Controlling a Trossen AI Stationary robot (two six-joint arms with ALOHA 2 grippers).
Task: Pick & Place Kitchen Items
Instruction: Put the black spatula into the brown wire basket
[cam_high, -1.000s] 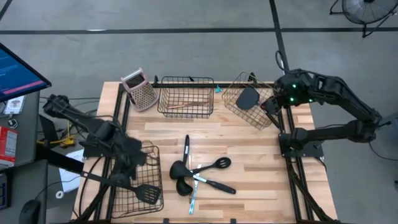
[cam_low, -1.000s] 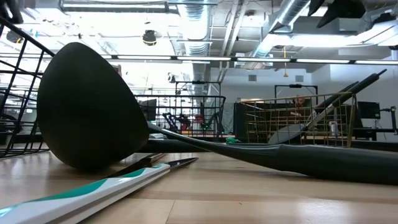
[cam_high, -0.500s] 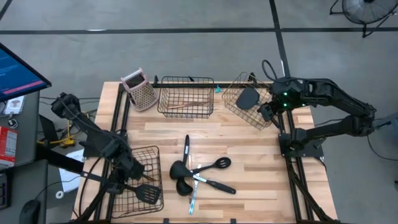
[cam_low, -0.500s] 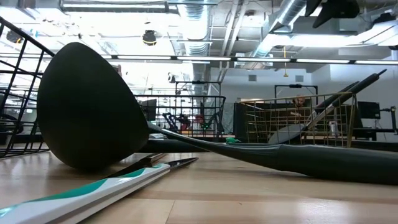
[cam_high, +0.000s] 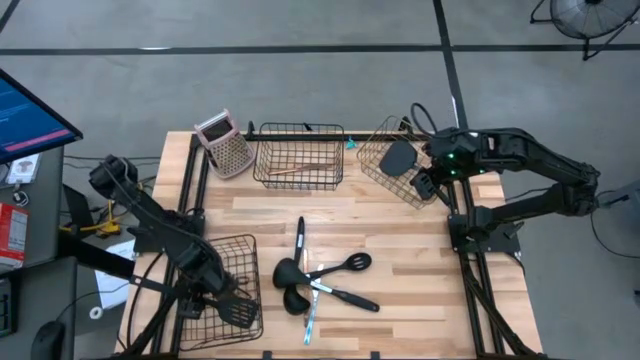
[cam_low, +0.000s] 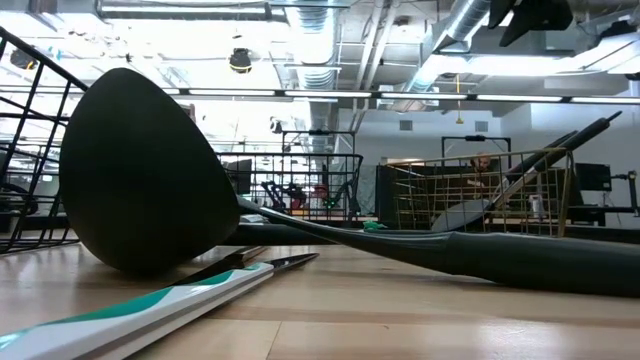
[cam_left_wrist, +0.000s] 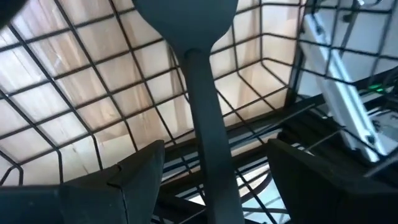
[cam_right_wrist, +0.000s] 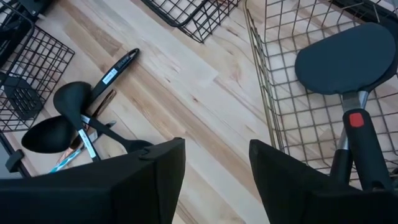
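A black slotted spatula (cam_high: 238, 312) lies in the black wire basket (cam_high: 245, 262) at the near left, its handle (cam_left_wrist: 205, 155) reaching out over the basket's left side. My left gripper (cam_high: 208, 287) is open above that handle, one finger on either side, not touching it. My right gripper (cam_high: 425, 183) is open and empty beside the tilted brass wire basket (cam_high: 378, 168), which holds a black spatula (cam_right_wrist: 345, 59). Several black ladles and spoons and a teal-and-white utensil (cam_high: 320, 282) lie piled on the table's middle.
A black wire basket (cam_high: 298, 135) at the far middle holds a wooden-handled utensil (cam_high: 300, 168). A pink-topped box grater (cam_high: 225, 145) stands to its left. Bare wood lies between the pile and the far baskets. In the low view a ladle bowl (cam_low: 140, 170) fills the foreground.
My left gripper has gone toward the table's near edge, along the black basket, and now stands over the slotted spatula's handle. My right gripper has gone a little toward the table's left, beside the brass basket. The utensils have stayed where they were.
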